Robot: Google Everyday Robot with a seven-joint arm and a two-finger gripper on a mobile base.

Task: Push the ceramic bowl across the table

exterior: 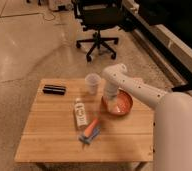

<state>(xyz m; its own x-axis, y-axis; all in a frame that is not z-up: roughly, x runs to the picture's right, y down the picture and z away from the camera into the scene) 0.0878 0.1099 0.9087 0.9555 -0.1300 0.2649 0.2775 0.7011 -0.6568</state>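
The ceramic bowl (121, 105), glossy orange-red with a paler centre, sits near the right edge of the light wooden table (54, 137). My white arm reaches in from the right, bends over the bowl and points down. My gripper (110, 99) is at the bowl's left side, at or just inside the rim. The arm's wrist hides part of the bowl's left rim.
A translucent whitish cup (92, 83) stands just left of the gripper, near the far edge. A black flat object (54, 89) lies at the far left. A small white bottle (79, 114) and an orange-and-blue tool (90, 131) lie mid-table. An office chair (99, 22) stands on the floor beyond.
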